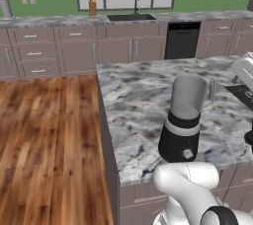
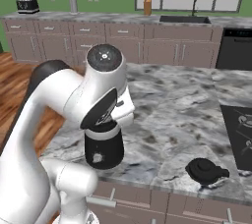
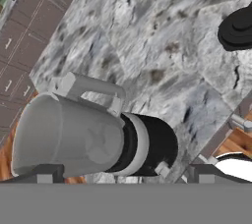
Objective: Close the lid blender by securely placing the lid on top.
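From the camera behind the arm on its left, the blender (image 1: 184, 118) stands upright near the front edge of a marbled grey counter (image 1: 133, 100), its black base on the stone and its grey jar rising above, handle to the right; the top of the jar carries no cap. From the camera on the right, the white arm bends across the blender (image 2: 102, 144), hiding the jar, and the lid (image 2: 205, 171) lies flat on the counter (image 2: 172, 115) well to the right, near the front edge beside a black cooktop (image 2: 238, 129). Looking along the tool (image 3: 123, 176), its two dark tips stand spread wide, holding nothing; the blender (image 3: 88, 134) appears between and beyond them, and the lid (image 3: 238, 29) sits apart at the upper right.
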Controlling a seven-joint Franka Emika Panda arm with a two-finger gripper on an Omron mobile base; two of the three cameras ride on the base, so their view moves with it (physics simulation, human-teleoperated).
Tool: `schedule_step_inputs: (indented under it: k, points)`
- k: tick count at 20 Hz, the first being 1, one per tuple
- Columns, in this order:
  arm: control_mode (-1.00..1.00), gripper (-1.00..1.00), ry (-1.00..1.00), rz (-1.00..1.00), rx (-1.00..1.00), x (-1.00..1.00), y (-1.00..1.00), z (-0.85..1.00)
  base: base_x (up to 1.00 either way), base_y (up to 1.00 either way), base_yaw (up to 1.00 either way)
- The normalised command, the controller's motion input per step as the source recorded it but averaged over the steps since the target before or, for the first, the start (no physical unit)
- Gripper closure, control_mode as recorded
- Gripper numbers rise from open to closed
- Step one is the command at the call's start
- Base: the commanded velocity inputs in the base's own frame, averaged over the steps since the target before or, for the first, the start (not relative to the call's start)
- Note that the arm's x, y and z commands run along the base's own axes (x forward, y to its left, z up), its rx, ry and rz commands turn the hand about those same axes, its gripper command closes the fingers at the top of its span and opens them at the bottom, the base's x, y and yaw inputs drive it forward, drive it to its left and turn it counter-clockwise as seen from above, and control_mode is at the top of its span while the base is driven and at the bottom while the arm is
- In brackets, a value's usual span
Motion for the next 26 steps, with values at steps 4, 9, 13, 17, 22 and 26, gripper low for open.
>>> schedule_step_inputs:
  k: [4,9,13,17,22,26]
  points:
    - [-1.00,-1.00,0.00,0.00,0.00,-0.19,-0.28,-0.68,0.00,0.00,0.00]
    - [-1.00,-1.00,0.15,0.00,0.06,-0.11,-0.78,-0.32,0.00,0.00,0.00]
    - [-1.00,-1.00,0.26,0.00,0.06,0.00,-0.68,-0.30,0.00,0.00,0.00]
    - [-1.00,-1.00,0.30,0.00,0.00,0.01,-0.45,-0.48,0.00,0.00,0.00]
    - [-1.00,-1.00,0.25,0.00,0.01,0.00,-0.39,-0.61,0.00,0.00,0.00]
    - [-1.00,-1.00,0.18,0.00,0.01,0.00,-0.53,-0.49,0.00,0.00,0.00]
